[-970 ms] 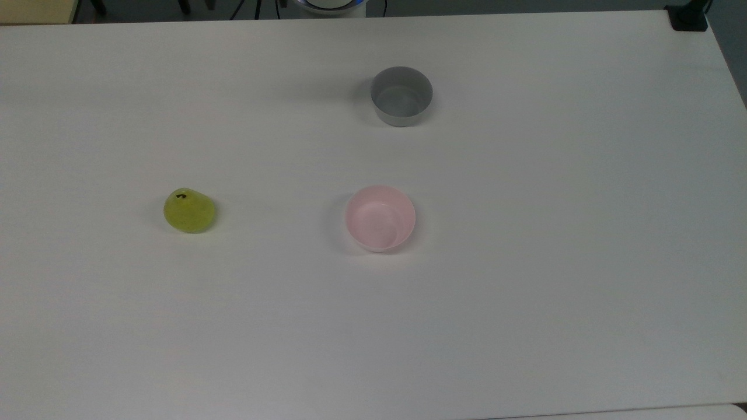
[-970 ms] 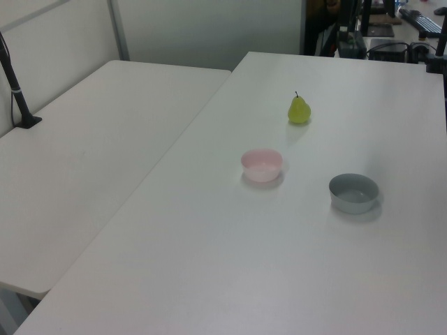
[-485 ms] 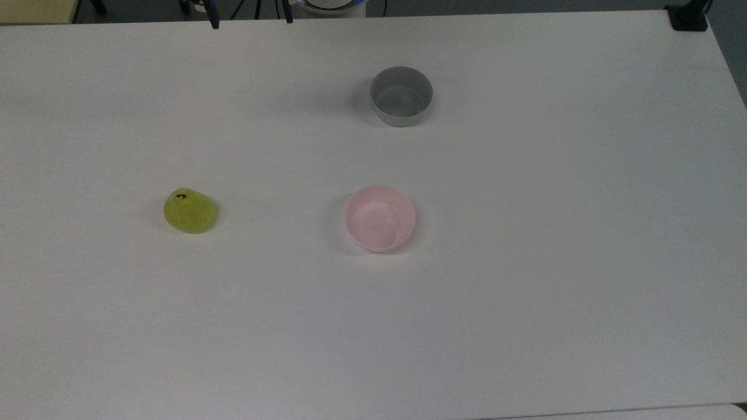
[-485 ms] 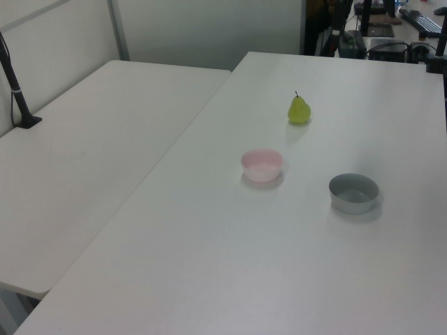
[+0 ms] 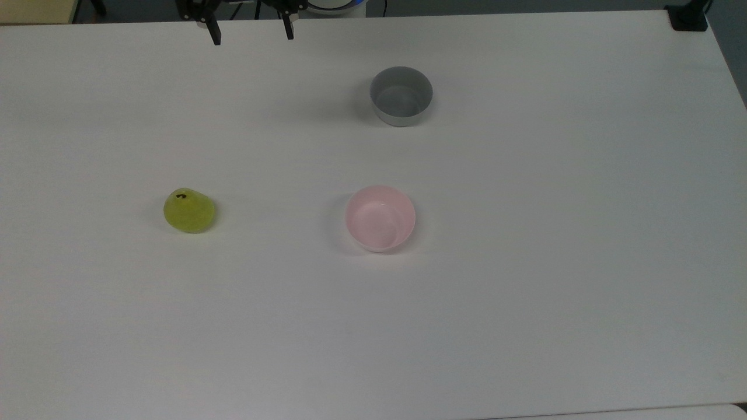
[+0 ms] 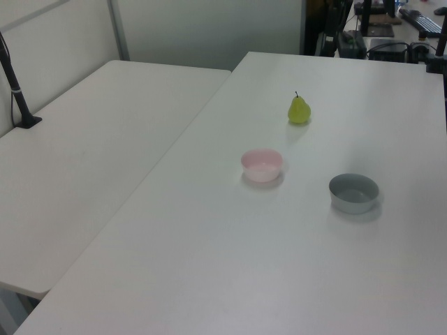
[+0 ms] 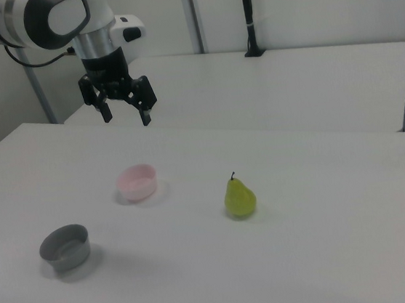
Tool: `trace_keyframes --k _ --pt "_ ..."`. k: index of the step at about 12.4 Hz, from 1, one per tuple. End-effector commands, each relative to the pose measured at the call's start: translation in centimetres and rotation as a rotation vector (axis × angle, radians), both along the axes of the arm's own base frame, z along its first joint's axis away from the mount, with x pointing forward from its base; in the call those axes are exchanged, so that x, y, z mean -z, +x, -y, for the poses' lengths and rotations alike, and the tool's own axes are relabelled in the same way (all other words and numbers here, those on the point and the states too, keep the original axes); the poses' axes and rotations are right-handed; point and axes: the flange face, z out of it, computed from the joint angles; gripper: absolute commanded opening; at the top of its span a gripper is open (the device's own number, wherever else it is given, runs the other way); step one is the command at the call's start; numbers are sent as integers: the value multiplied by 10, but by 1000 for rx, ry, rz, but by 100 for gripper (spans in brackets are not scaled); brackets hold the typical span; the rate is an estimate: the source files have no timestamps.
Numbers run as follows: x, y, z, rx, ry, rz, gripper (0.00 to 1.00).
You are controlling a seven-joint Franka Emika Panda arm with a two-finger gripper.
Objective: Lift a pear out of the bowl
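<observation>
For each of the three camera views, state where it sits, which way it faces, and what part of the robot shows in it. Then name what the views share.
Top view: overhead, looking down on the table; the tool, open, enters at the top edge.
Left view: raised, looking obliquely across the table, with the pear beyond the pink bowl.
Right view: raised, looking obliquely from another side; arm and the open tool hang above the table.
Shared: pear standing on the table outside the pink bowl, plus the grey bowl.

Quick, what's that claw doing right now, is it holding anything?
Gripper: open, holding nothing, up in the air above the table.
</observation>
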Motion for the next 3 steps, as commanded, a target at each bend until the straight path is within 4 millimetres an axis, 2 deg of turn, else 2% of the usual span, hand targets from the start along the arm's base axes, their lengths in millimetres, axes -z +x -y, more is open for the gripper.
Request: trace_keyframes --k 1,3 --pt "-2 -3 -4 9 -12 16 100" --pt "-3 -2 -4 13 -12 19 100"
